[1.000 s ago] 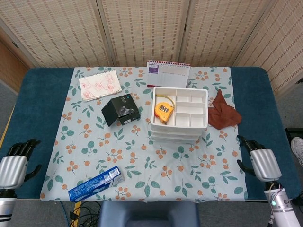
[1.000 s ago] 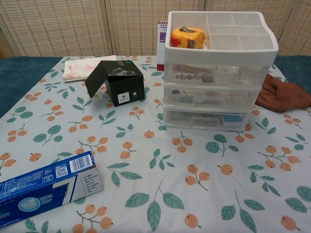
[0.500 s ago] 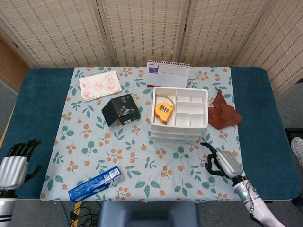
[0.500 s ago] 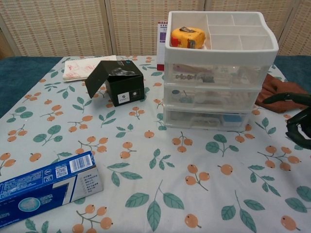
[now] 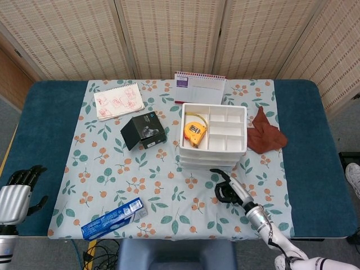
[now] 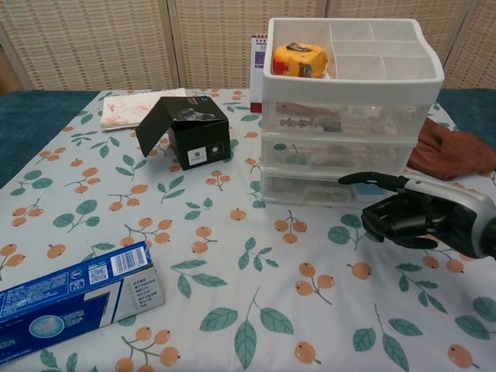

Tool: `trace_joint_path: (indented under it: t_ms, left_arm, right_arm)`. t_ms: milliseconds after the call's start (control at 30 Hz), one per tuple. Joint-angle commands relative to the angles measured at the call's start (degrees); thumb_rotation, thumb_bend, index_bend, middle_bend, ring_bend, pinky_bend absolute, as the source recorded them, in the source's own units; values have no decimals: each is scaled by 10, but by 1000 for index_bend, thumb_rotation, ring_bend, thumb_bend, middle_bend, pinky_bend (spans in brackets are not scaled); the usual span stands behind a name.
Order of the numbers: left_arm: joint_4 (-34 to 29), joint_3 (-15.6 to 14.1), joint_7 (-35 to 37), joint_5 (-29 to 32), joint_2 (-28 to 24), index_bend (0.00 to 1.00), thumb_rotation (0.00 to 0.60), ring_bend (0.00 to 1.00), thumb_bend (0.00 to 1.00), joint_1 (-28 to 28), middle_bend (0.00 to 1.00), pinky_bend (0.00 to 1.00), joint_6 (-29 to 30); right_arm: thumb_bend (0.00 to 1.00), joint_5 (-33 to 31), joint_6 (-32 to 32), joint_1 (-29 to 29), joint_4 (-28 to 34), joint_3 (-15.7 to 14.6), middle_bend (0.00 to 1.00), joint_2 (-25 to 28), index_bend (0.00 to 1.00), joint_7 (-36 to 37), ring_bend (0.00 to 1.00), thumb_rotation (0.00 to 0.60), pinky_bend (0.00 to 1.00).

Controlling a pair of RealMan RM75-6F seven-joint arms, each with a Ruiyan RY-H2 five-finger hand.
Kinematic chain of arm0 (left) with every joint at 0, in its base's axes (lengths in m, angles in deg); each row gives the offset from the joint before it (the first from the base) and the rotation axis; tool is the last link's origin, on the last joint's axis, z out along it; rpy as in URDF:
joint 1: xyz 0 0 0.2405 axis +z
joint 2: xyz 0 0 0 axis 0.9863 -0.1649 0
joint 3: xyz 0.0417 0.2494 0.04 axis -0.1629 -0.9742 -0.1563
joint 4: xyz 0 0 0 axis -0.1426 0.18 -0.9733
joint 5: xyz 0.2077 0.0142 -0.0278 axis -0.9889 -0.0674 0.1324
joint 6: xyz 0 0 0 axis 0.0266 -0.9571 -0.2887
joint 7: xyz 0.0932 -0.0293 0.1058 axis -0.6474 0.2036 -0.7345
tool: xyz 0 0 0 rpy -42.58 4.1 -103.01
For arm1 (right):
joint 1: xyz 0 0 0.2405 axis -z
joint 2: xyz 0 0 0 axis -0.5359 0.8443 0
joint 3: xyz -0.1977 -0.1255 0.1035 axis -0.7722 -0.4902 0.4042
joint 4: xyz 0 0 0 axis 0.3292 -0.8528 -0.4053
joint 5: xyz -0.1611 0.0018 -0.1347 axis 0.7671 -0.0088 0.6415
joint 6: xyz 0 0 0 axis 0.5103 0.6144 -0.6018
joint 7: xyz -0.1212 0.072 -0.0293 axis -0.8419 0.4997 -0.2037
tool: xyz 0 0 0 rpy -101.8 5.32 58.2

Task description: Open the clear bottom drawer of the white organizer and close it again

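The white organizer (image 5: 213,136) (image 6: 349,85) stands right of the table's middle, with a divided top tray and three clear drawers. Its clear bottom drawer (image 6: 325,190) is pushed in, its front flush with the frame. My right hand (image 5: 228,190) (image 6: 415,213) hovers just in front of the drawer's right part, fingers curled with one finger stretched toward the drawer front, holding nothing. Whether that finger touches the drawer is unclear. My left hand (image 5: 17,194) hovers at the table's near left edge, fingers apart and empty; the chest view does not show it.
A yellow tape measure (image 5: 193,132) lies in the top tray. A black box (image 5: 144,131) sits left of the organizer, a brown cloth (image 5: 264,134) to its right, a blue toothpaste box (image 5: 114,218) near the front edge, a notepad (image 5: 117,101) and calendar (image 5: 200,87) behind.
My right hand has swept from the table's right edge leftward to the front of the organizer's bottom drawer. The left hand and the drawer have not moved.
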Motion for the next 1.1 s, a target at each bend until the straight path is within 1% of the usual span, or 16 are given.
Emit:
trace_joint_path:
  t_ms: [33, 233, 433, 1100]
  left_arm:
    - [0, 0, 0, 0, 0, 198, 600, 213, 244, 0, 191, 179, 0]
    - [1, 0, 1, 2, -1, 198, 600, 213, 244, 0, 190, 179, -1]
    - [2, 0, 0, 5, -1, 198, 600, 213, 244, 0, 191, 179, -3]
    - [-4, 0, -7, 14, -4, 198, 600, 213, 244, -3, 190, 179, -12]
  right_arm:
    - [600, 8, 3, -11, -26, 10, 727, -25, 122, 29, 876, 600, 993]
    - [604, 13, -5, -28, -55, 16, 726, -46, 122, 52, 877, 600, 994]
    - [608, 12, -8, -41, -74, 19, 726, -59, 122, 57, 877, 600, 994]
    - [626, 12, -14, -62, -111, 17, 726, -78, 122, 73, 877, 600, 994]
